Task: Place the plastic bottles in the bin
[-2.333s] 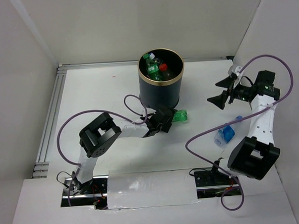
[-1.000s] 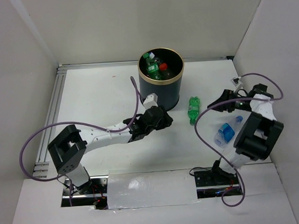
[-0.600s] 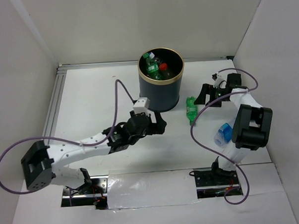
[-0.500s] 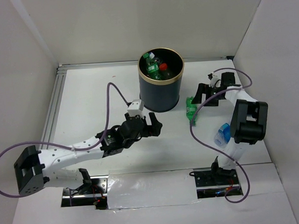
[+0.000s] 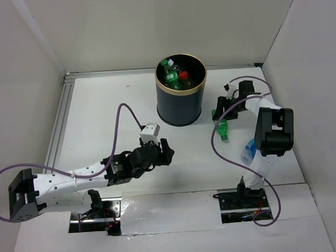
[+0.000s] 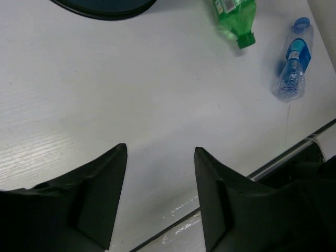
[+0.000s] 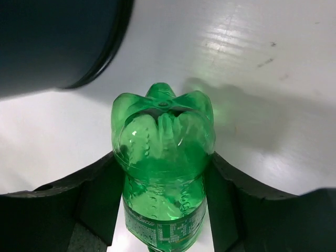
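Observation:
The bin [image 5: 182,97] stands at the back middle of the table, with green bottles [image 5: 169,75] and a red-capped bottle [image 5: 183,77] inside. My right gripper [image 5: 220,113] is shut on a green bottle [image 5: 223,127] just right of the bin. In the right wrist view, the green bottle [image 7: 163,131] fills the gap of the right gripper [image 7: 163,157], base toward the camera. A blue-tinted bottle [image 5: 248,152] lies on the table, partly behind the right arm. My left gripper [image 5: 161,151] is open and empty. In the left wrist view, the left gripper [image 6: 160,152] is over bare table.
The left wrist view shows the green bottle [image 6: 234,14], the blue-tinted bottle [image 6: 292,65] and the bin's base [image 6: 105,4] at the top. The bin's wall [image 7: 52,42] is close on the left in the right wrist view. White walls enclose the table.
My left gripper let go of the green bottle and drew back toward the near left. My right gripper swung in from the right and closed on that bottle.

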`<state>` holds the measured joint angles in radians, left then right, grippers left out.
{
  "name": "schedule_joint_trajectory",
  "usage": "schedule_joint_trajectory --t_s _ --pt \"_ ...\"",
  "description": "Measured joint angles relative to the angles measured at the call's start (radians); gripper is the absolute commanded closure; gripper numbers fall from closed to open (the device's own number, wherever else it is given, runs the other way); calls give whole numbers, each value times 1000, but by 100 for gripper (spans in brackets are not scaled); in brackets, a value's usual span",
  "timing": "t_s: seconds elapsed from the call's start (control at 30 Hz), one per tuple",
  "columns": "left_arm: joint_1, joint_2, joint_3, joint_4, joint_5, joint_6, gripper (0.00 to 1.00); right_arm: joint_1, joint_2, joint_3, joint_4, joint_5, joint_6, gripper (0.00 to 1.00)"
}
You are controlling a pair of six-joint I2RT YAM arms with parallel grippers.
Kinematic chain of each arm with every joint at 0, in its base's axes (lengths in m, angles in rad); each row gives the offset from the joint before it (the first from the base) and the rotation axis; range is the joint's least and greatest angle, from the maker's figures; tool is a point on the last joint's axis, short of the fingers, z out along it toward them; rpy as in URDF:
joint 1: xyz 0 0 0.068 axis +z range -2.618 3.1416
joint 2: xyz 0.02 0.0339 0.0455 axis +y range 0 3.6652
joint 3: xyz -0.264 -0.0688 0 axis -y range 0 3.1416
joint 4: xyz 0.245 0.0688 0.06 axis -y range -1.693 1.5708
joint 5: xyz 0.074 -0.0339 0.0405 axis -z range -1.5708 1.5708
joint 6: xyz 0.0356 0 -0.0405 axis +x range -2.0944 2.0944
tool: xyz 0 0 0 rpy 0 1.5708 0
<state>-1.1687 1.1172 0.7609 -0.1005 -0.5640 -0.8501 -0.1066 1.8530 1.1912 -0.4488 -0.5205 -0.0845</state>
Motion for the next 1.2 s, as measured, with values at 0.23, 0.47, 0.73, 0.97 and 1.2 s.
schedule_joint_trajectory --t_s 0.23,0.47,0.73,0.97,1.2 --pt "-11 15 -2 56 73 60 51 -123 -126 395 -224 -243 -220 79" --pt "-23 75 4 78 137 119 16 38 -225 774 -42 -418 -165 72" --pt "-32 166 118 107 159 243 6 306 60 941 42 -367 -137 11" --pt "-29 356 294 206 229 347 13 247 143 876 -33 -269 -128 0" --pt "-1 563 466 251 381 371 77 -17 -142 693 -107 -187 -86 94"
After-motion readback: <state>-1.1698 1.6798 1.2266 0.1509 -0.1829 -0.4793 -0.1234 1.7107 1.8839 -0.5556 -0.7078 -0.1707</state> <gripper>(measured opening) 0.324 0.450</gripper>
